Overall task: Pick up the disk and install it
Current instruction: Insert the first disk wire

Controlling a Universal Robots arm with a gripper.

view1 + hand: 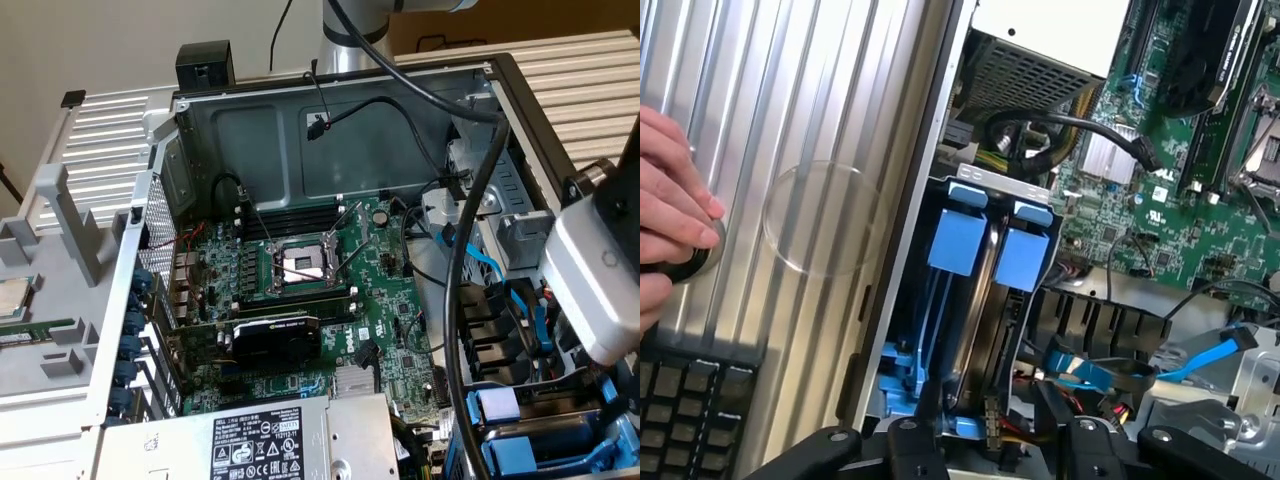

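Soft room light is hitting the motherboard (300,290) pretty evenly, while the case's back wall (260,150) is sitting in dull shade. In the wrist view the ribbed metal panel (790,100) is blowing out in white glare with a faint round ring (825,218) floating on it, and the white box (595,280) right up against the exterior lens is looking blurry.

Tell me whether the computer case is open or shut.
Open: the computer case has no side panel on, so the motherboard and power supply lie exposed.
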